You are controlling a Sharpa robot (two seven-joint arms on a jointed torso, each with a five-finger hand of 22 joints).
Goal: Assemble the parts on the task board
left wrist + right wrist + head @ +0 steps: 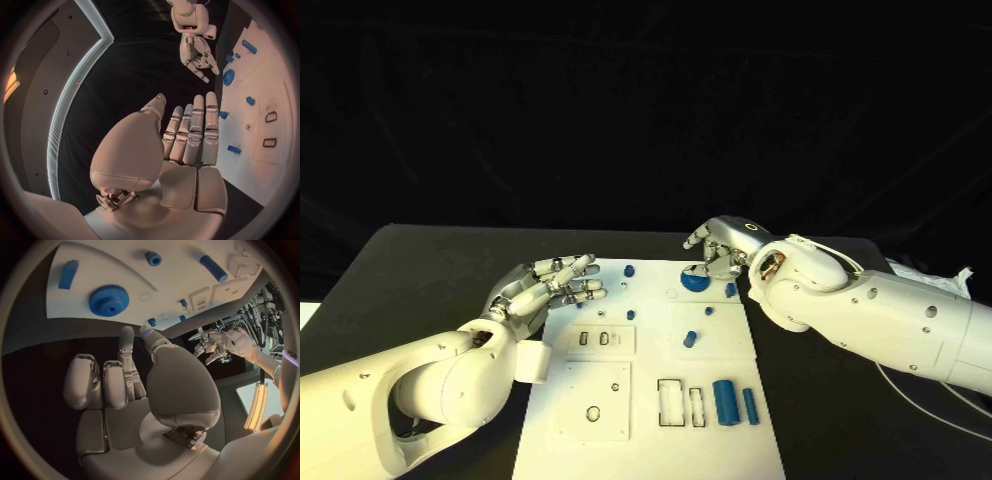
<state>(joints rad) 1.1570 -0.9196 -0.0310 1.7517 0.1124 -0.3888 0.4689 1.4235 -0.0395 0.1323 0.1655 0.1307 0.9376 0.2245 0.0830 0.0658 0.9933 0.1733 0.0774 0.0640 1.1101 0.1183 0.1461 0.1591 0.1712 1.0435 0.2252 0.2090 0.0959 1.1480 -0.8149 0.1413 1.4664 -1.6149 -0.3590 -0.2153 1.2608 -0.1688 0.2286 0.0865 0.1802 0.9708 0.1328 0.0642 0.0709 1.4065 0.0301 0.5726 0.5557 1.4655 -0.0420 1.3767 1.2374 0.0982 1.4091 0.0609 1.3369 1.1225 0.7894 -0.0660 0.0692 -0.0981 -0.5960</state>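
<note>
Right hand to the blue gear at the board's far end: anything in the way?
Nothing visible. The right hand hovers just past the blue gear on the task board, holding nothing; the right wrist view shows bare board between fingers and gear.

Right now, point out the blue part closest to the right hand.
The blue gear, toothed and round, sits just below the right hand; the other blue pieces are pegs and cylinders lying farther off.

A black table (pixel 430 270) stretches before me, running into a black backdrop (pixel 646 110) at the far side. A white cloth (pixel 935 275) lies crumpled at far right.
</note>
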